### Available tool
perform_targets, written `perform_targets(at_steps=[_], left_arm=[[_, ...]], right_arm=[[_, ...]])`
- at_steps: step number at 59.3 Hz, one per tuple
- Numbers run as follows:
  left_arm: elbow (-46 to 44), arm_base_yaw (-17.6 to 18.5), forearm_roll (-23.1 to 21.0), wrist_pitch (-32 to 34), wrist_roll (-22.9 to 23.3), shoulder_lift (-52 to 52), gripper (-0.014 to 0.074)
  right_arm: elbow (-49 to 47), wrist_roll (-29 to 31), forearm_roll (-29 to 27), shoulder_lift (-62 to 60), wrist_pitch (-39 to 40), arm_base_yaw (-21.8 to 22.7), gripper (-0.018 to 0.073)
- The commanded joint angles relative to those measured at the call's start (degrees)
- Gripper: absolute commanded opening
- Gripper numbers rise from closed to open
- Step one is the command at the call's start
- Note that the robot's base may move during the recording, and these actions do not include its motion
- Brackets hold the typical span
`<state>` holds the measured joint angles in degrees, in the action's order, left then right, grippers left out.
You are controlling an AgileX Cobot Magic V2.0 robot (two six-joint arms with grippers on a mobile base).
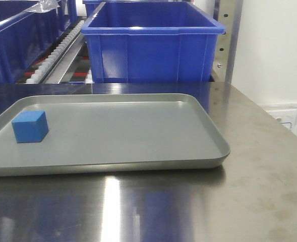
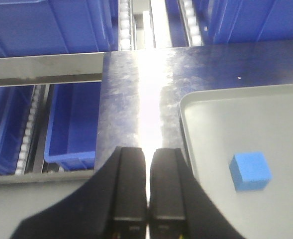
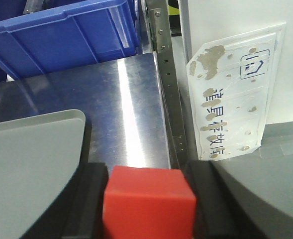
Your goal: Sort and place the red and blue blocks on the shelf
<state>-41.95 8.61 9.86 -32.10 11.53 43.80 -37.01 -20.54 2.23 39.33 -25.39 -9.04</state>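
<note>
**Q:** Status of the two blocks?

**A:** I read the red block (image 3: pixel 147 204) as clamped between the jaws of the right gripper (image 3: pixel 148 196), over the tabletop (image 3: pixel 121 99) and not yet on the shelf (image 2: pixel 47 69). The blue block (image 1: pixel 30 126) sits on the grey tray (image 1: pixel 138 146).

**Q:** And the left gripper (image 2: pixel 147 191)?

**A:** Jaws pressed together, holding nothing. In my judgement, both placements remain.

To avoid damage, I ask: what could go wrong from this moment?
The right gripper pinches the red block only by its sides; a jerk might let it slip. The perforated upright stands close by and could be clipped. The left gripper is shut beside the tray; it might push the blue block instead of grasping.
</note>
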Motion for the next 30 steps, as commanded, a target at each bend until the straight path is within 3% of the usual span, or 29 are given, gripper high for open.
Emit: perform_targets(at_steps=[1,6,13,20,30], left_arm=[[-5.35,0.47,-0.65,0.21,0.15,4.69,0.0119],[-7.06,0.47,-1.08,-2.55,0.15,7.73,0.0119],[-7.06,0.47,-1.88,0.77,0.15,9.61,0.0119],[-6.94,0.47,-1.88,-0.7,0.15,9.82,0.0119],[-6.93,0.47,0.07,4.05,0.15,9.97,0.0119]], right_arm=[[-1.73,0.62,0.82,-0.35,5.09,0.22,0.0053],[-1.73,0.62,0.82,-0.35,5.09,0.22,0.0053],[-1.73,0.62,0.82,-0.35,5.09,0.22,0.0053],[-1.73,0.62,0.82,-0.35,5.09,0.22,0.0053],[-1.73,0.62,0.82,-0.35,5.09,0.22,0.0053]])
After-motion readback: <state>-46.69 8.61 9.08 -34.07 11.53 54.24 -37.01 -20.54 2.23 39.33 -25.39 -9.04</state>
